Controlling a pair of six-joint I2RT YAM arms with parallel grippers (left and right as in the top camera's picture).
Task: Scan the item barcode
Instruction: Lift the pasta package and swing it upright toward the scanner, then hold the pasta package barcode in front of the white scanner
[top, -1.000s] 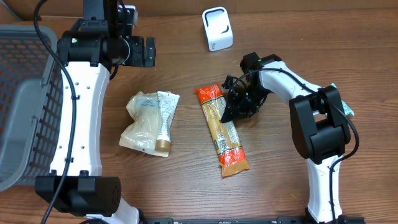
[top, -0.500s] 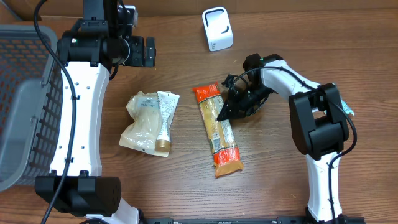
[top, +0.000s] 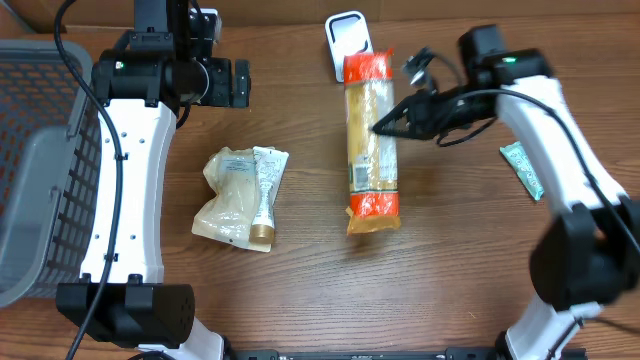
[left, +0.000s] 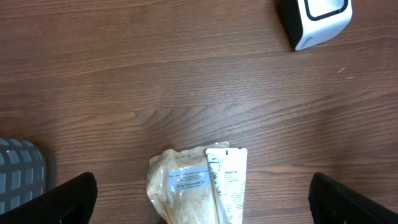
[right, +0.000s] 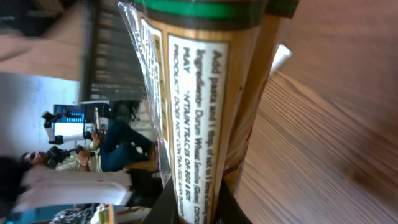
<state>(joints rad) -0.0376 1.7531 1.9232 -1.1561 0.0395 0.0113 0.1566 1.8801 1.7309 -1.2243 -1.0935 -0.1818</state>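
Overhead: right gripper (top: 386, 125) is pinching the pasta packet (top: 370, 150) at mid-length, and the packet's top end is hiding part of the scanner (top: 343, 30); left gripper (top: 240, 82) is hanging spread wide.
Left wrist: only finger tips (left: 68, 199) are showing, far apart; pouch (left: 186, 186) and scanner (left: 314, 22) are running off-frame.
Right wrist: packet (right: 199, 93) is filling the view, both ends cut off; dark fingers (right: 168, 205) are clamping it.
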